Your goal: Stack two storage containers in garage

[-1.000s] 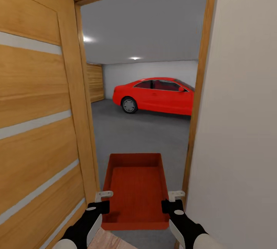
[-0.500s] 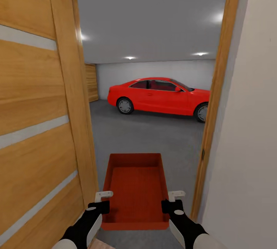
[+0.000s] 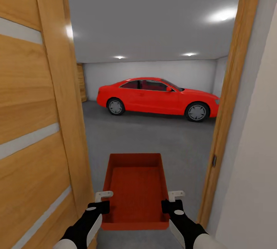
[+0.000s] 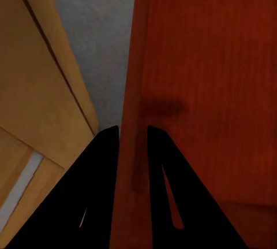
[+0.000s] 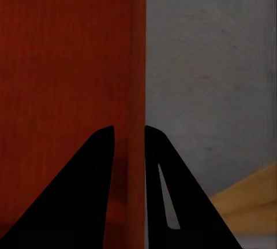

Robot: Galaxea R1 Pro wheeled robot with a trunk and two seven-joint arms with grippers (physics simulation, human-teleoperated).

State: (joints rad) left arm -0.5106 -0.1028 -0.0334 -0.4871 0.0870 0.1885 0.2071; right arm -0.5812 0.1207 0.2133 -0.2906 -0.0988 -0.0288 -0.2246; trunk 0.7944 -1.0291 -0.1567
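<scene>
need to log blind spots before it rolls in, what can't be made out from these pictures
- Second storage container: whether it is already in the garage cannot be told; the open door and the white wall hide both sides of the room in the head view.
- Floor beneath the held storage container: covered by the bin itself.
- Left gripper and right gripper: the wrist views show dark jaws straddling the side walls; contact is unclear.

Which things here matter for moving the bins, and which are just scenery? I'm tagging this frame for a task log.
Part of the job:
- storage container, carried between both grippers
- left gripper, clamped on its left wall
- right gripper, clamped on its right wall
- garage floor, where it goes

Just there:
- red car
- open wooden door
- door frame
</scene>
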